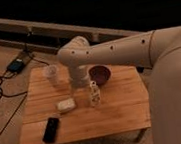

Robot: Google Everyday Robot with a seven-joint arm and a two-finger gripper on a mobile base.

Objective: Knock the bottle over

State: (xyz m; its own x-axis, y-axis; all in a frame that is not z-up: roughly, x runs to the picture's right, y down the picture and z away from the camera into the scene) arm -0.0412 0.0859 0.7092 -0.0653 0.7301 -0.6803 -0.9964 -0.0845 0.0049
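Just beside upright bottle (93, 93), seemingly, gripper (81, 90)

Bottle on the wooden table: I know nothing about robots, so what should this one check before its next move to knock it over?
1. Bottle standing upright, not yet knocked over: ok.
2. Claw down low beside the bottle, on the white block's side: not ok, still high.
3. Claw touching the bottle: cannot tell.
4. Bare table for the bottle to fall onto, on the side away from the claw: ok.
5. Dark bowl close behind the bottle, may be struck: not ok.
6. White block, phone and cup apart from the bottle: ok.
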